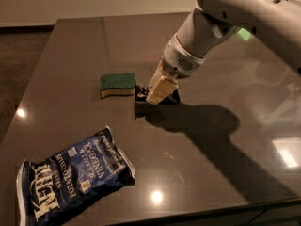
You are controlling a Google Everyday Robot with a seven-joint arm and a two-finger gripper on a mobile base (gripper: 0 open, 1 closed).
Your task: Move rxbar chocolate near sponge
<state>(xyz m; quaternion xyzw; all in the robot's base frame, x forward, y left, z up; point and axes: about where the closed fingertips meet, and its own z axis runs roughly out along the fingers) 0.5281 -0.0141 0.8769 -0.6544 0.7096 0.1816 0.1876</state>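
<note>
The sponge, green on top with a pale yellow base, lies on the dark table left of centre. The rxbar chocolate, a small black wrapper, is just right of the sponge, close to it; I cannot tell if they touch. My gripper reaches down from the upper right. Its cream fingers are shut on the bar's middle, a few centimetres above the table surface. The fingers hide the bar's centre; its two ends show on either side.
A large dark blue potato chip bag lies at the front left of the table. The white arm crosses the upper right and casts a broad shadow over the table to the right of the bar.
</note>
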